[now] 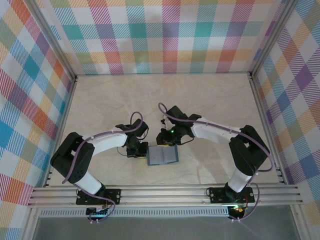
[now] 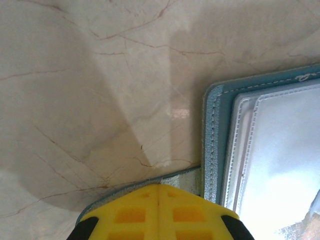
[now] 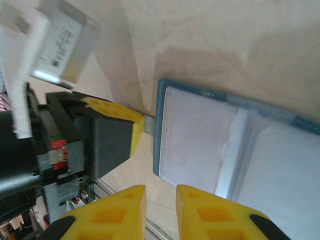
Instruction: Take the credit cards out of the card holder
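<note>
The teal card holder [image 1: 162,156] lies open on the marble table near the front edge, its pale pocket faces up [image 2: 280,150] [image 3: 200,135]. The credit cards are hidden; I cannot make them out in the pockets. My left gripper [image 1: 141,151] [image 2: 159,187] is low at the holder's left side, its yellow fingers pressed together on the small side tab. My right gripper [image 1: 167,142] [image 3: 161,200] hovers over the middle of the holder's back edge. Its jaws stand a narrow gap apart with nothing between them. In the right wrist view the left gripper's fingers [image 3: 134,127] pinch the tab.
The aluminium rail [image 1: 165,192] runs along the table's near edge just in front of the holder. Plaid walls [image 1: 165,35] enclose the back and both sides. Bare marble stretches behind the grippers.
</note>
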Motion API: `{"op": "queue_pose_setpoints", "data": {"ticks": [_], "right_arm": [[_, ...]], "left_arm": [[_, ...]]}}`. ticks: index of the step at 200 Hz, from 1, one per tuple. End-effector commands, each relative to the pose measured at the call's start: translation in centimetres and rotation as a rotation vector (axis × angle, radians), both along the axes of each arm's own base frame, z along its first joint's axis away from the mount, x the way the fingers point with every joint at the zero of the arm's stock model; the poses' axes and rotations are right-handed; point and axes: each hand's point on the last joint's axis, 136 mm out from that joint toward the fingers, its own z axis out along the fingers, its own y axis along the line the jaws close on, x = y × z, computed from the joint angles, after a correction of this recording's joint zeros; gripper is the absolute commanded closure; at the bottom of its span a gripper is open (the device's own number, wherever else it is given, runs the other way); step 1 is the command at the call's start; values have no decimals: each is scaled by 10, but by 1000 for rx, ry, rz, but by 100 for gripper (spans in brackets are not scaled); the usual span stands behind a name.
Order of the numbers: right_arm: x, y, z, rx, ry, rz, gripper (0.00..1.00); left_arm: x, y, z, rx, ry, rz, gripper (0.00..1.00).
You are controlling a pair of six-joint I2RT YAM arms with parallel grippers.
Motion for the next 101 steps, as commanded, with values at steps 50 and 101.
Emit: {"op": "queue_pose_setpoints", "data": {"ticks": [50,101], "right_arm": [[-16,41,-30,31,105,7,78],[-22,48,-53,10,151,9,78]], "left_arm": [[-25,12,-18,20,80,4,97],[-24,11,-17,10,75,8,97]]}}
